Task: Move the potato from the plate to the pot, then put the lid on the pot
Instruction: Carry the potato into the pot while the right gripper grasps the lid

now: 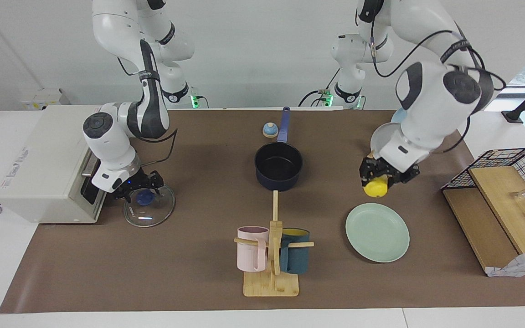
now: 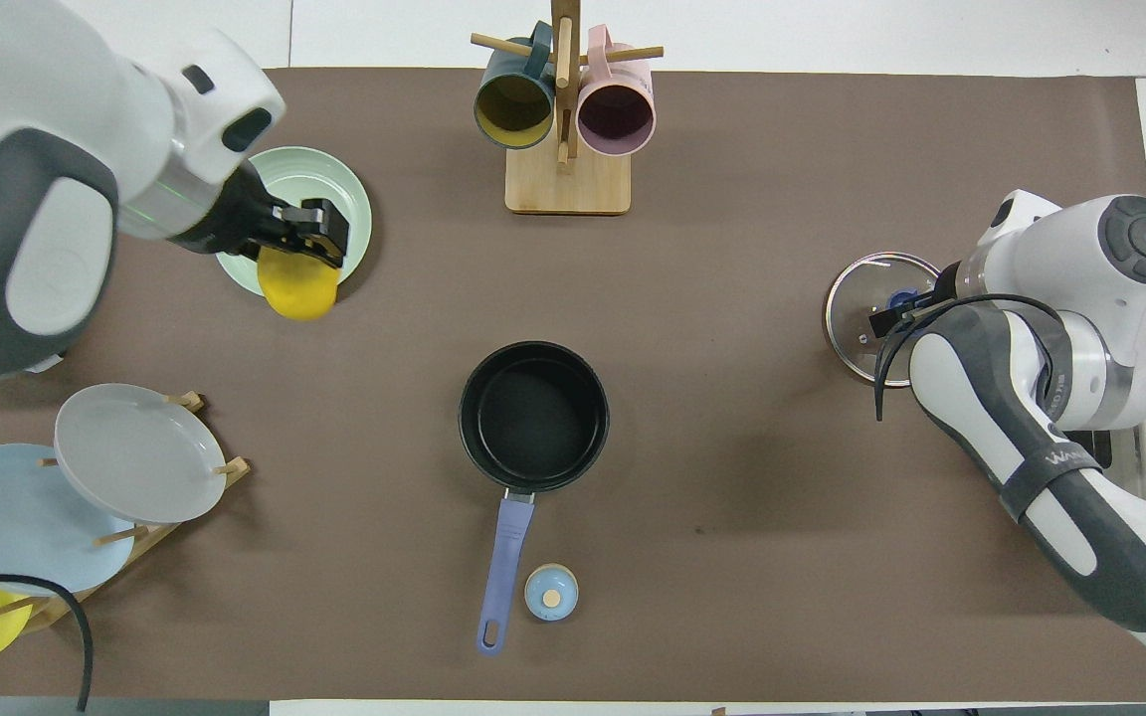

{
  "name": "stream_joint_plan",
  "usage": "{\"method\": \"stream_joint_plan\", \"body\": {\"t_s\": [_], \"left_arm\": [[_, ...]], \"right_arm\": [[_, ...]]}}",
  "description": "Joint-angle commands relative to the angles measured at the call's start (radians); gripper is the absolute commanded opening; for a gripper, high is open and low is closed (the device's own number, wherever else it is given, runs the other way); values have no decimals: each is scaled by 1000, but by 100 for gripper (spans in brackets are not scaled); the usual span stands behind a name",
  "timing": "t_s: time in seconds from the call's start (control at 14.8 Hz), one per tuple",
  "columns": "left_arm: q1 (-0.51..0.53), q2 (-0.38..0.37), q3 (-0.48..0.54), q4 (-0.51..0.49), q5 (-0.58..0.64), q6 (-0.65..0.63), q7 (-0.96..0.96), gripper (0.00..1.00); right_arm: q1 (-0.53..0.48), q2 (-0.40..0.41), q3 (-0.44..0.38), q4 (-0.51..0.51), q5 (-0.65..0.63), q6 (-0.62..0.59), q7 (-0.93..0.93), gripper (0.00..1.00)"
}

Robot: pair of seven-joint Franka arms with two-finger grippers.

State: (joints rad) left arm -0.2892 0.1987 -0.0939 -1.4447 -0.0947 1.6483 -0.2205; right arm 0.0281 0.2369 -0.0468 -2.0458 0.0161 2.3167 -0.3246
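Note:
My left gripper (image 1: 378, 178) (image 2: 306, 237) is shut on the yellow potato (image 1: 375, 187) (image 2: 298, 285) and holds it in the air over the edge of the mint-green plate (image 1: 377, 233) (image 2: 329, 179) that is nearer to the robots. The plate is bare. The navy pot (image 1: 278, 165) (image 2: 533, 403) stands empty mid-table, its blue handle pointing toward the robots. The glass lid (image 1: 153, 213) (image 2: 854, 298) lies flat toward the right arm's end. My right gripper (image 1: 143, 190) (image 2: 893, 306) is low over its blue knob.
A wooden mug rack (image 1: 271, 278) (image 2: 567, 184) with a pink and a teal mug stands farther from the robots than the pot. A small bell (image 1: 270, 130) (image 2: 550, 592) sits beside the pot handle. A plate rack (image 2: 125, 452), a white appliance (image 1: 43, 164) and a wire basket (image 1: 513, 164) stand at the table's ends.

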Motion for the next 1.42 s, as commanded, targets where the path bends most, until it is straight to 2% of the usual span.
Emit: {"method": "stream_joint_plan", "body": {"t_s": [0.0, 0.14, 0.2, 0.41, 0.75, 0.88, 1.08, 1.35], "left_arm": [[-119, -99, 14, -228, -14, 117, -101, 0], [-221, -156, 16, -429, -14, 326, -167, 0], [-249, -145, 16, -466, -14, 393, -195, 0], [-329, -36, 19, -482, -8, 500, -249, 0], [-370, 37, 20, -514, 6, 582, -263, 0], [-375, 65, 19, -514, 52, 593, -278, 0], [-375, 67, 19, -537, 64, 591, -280, 0], [-377, 65, 19, -572, 64, 597, -299, 0]], "right_arm": [[-11, 1, 7, -2, 16, 7, -21, 100], [-10, 2, 7, -4, 18, 7, -21, 98], [-10, 2, 8, -4, 16, 7, -21, 95], [-10, 1, 7, -7, 18, 7, -21, 93], [-11, 2, 7, -8, 18, 7, -27, 93], [-11, 5, 7, -8, 18, 7, -27, 92], [-10, 5, 7, -8, 18, 7, -24, 87], [-10, 5, 8, -7, 18, 6, -19, 67]]}}
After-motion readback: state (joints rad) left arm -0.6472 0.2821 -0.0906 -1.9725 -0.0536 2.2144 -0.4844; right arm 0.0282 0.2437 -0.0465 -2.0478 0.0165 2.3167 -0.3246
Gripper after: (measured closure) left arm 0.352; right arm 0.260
